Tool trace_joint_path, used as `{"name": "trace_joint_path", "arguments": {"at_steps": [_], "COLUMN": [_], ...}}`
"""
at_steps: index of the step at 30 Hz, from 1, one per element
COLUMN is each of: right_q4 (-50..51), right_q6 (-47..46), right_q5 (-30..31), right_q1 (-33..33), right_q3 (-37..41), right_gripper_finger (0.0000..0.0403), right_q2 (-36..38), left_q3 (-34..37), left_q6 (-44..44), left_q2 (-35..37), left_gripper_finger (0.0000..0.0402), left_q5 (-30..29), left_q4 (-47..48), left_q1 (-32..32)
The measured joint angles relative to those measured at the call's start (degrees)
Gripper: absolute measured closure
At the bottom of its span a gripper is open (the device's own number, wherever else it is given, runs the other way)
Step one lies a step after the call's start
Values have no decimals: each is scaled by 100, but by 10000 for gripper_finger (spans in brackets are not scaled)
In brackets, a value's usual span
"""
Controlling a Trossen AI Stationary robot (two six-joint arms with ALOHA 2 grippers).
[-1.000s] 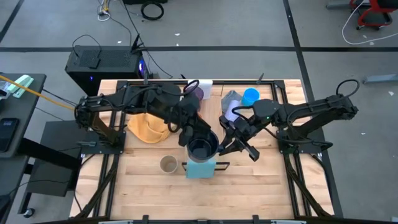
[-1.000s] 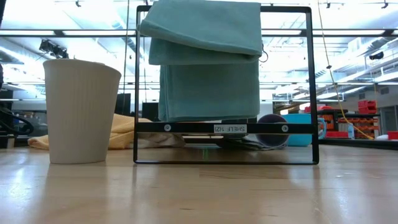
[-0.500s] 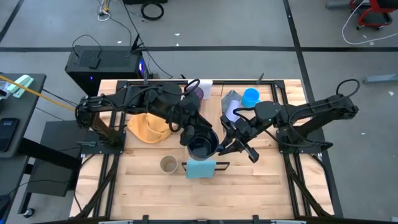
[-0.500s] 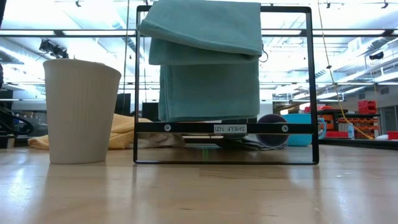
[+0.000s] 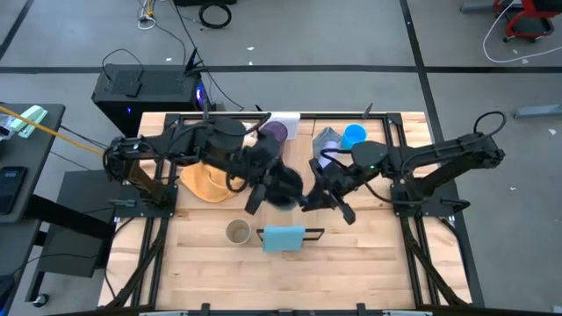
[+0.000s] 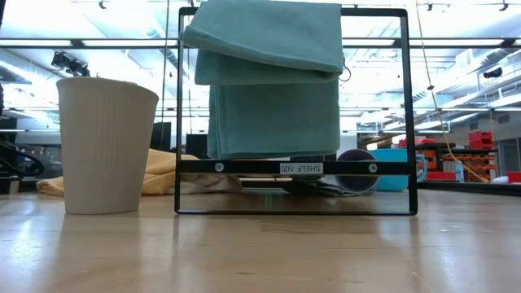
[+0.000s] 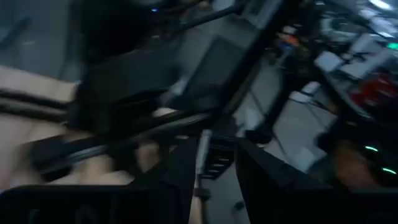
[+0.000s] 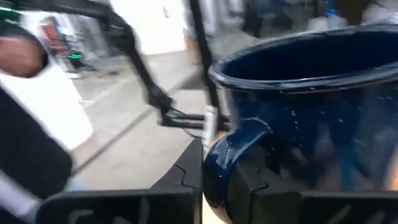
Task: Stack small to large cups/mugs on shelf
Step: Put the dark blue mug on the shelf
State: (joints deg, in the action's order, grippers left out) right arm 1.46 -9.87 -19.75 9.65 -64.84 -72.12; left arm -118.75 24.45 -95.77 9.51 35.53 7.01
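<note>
Right gripper (image 8: 217, 180) clamps the navy mug (image 8: 311, 106) by its handle, mid-table, at about 12 o'clock from the teal-draped rack (image 5: 284, 238). Left gripper (image 5: 263, 189) sits just at the mug's 9 o'clock; it is part open. Beige cup (image 5: 237, 232) stands at the rack's 9 o'clock. Step in hand, likely: carrying the mug to stack. Next: lower it level, then release.

The table (image 5: 351, 254) is viewed from directly overhead and level from its surface; the beige cup (image 6: 106, 145) is shared by these 2 views.
</note>
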Motion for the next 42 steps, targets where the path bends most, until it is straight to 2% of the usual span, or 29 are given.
{"name": "trace_joint_path", "arguments": {"at_steps": [3, 13, 20, 30, 35, 42], "right_q4": [83, 12, 55, 359, 382, -646], "right_q6": [51, 62, 41, 260, 280, -248], "right_q5": [-25, -141, -305, 691, 854, 638], "right_q1": [19, 33, 397, 504, 512, 512], "right_q3": [-10, -22, -22, 146, 348, 1052], "right_gripper_finger": [390, 391, 391, 391, 391, 391], "right_q2": [40, 39, 46, -109, -165, -284], "left_q3": [0, 4, 10, 8, 8, 12], "left_q6": [-145, -388, -1009, -1535, -1506, -1466], "left_q2": [-11, 77, 439, 1147, 1196, 1132], "left_gripper_finger": [274, 255, 264, 283, 285, 278], "left_q5": [40, -34, -219, -1312, -1531, -1531], "left_q4": [-232, -441, -343, -73, 431, 705], "left_q1": [-11, -61, -264, -507, -481, -476]}}
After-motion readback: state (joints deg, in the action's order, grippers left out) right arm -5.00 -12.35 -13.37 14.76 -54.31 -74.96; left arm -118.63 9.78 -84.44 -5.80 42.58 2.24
